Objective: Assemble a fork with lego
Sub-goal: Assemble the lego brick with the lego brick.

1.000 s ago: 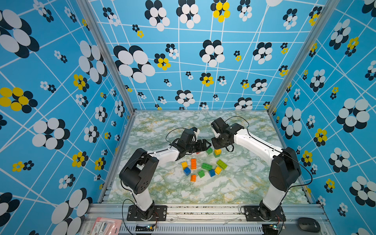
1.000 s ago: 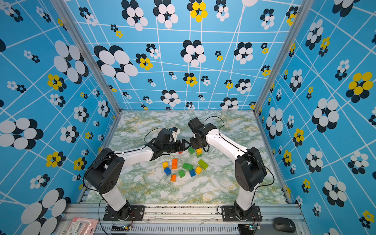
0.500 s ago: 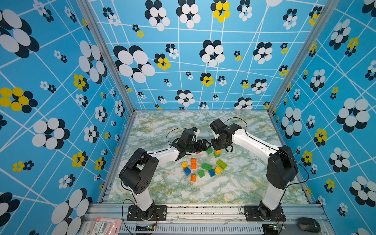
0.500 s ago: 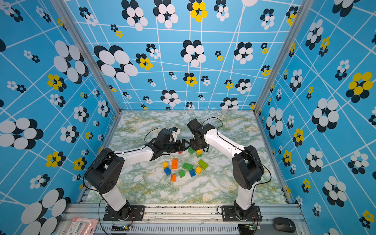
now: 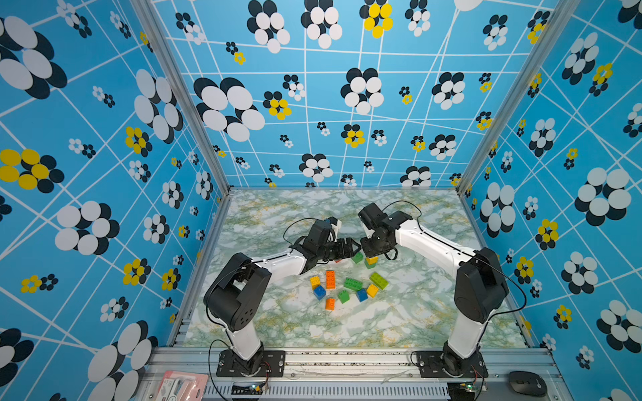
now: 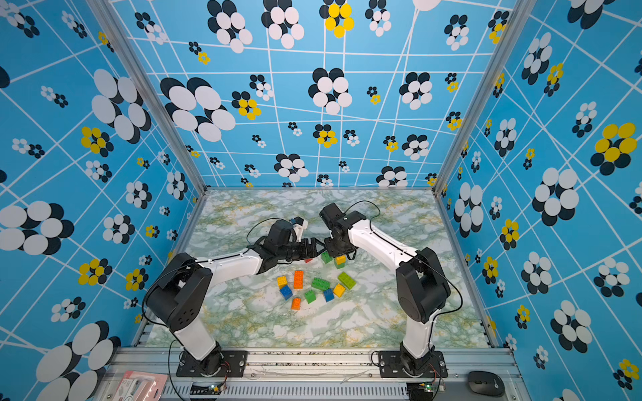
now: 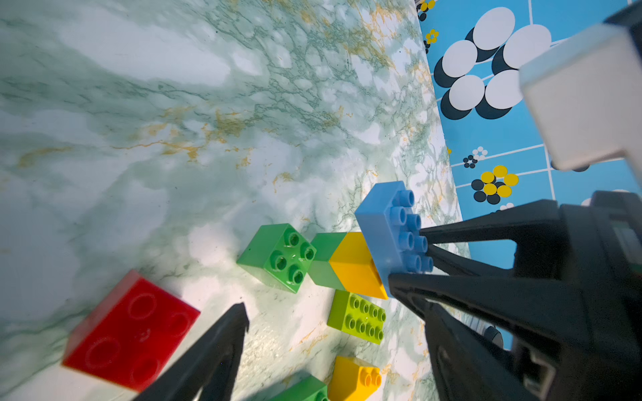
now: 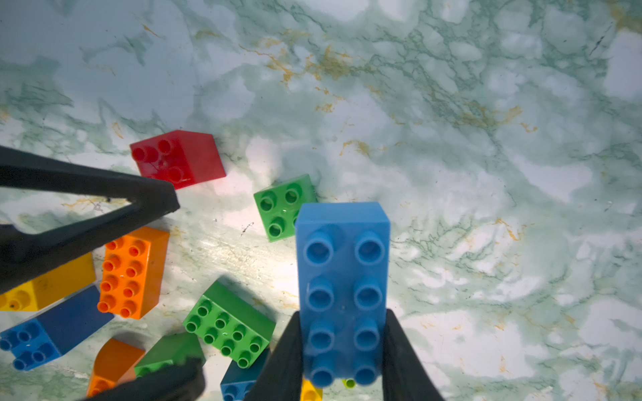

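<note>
Nearest you, a black mouse (image 5: 528, 383) and a pink packet (image 5: 180, 385) sit on the front rail. Past the arm bases, loose lego lies packed close on the marble table (image 5: 305, 333). A small orange brick (image 5: 330, 303) is closest. Then come a blue square (image 5: 319, 292), a green square (image 5: 344, 296), a second blue square (image 5: 361, 294) and a yellow square (image 5: 372, 290). Behind them are a far yellow square (image 5: 315, 280), an orange oblong (image 5: 330, 279), a green oblong (image 5: 353, 284) and a lime oblong (image 5: 378, 280).

Further in, your left gripper (image 5: 352, 248) hangs low, jaws spread wide, holding nothing. A red square brick (image 8: 180, 158) lies on the table just beside one of its fingertips. Next to that, a lone green brick (image 8: 283, 206) sits just beside a yellow-on-green stack (image 7: 351, 267).

Your right gripper (image 8: 343, 314) points down, clamped narrow on the long sides of a blue oblong brick (image 8: 342, 243), studs toward the gripper. That blue brick is right over the stack. In the left wrist view its underside looks to touch the yellow top, overhanging one side. You can't tell if it's pressed home. Beyond that, the marble runs to the blue flowered back wall (image 5: 312, 104).
</note>
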{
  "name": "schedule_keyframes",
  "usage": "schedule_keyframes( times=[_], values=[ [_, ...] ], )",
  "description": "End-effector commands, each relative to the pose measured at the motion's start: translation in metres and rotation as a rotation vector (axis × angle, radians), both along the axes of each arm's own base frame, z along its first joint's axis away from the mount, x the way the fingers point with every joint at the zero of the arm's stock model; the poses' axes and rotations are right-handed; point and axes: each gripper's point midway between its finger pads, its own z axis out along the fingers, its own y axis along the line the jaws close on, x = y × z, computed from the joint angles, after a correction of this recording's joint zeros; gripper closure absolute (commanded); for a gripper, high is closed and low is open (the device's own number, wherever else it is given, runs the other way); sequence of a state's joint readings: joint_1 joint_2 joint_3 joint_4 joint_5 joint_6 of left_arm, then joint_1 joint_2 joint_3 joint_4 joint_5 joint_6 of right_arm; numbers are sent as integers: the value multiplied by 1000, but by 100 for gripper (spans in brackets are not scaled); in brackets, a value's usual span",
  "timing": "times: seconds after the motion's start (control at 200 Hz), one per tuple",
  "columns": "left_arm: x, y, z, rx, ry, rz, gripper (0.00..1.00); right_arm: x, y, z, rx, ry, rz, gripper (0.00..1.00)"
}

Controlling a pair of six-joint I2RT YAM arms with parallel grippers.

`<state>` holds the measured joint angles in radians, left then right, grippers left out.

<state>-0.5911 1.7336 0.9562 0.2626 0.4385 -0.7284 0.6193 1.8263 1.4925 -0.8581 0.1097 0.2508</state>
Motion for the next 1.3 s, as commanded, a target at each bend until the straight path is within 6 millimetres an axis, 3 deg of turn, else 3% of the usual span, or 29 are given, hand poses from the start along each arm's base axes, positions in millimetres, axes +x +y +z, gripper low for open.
schedule_keyframes(
  times=[0.0,0.48,1.294],
  values=[
    [1,-6,2,5,-25,-31,17,2,-2,3,-8,4,-16,100],
    [1,-8,4,5,-28,-35,17,9,-1,11,-3,-23,-20,100],
    [0,-7,3,9,-29,-35,17,-1,-10,-11,-64,64,-30,100]
  ],
)
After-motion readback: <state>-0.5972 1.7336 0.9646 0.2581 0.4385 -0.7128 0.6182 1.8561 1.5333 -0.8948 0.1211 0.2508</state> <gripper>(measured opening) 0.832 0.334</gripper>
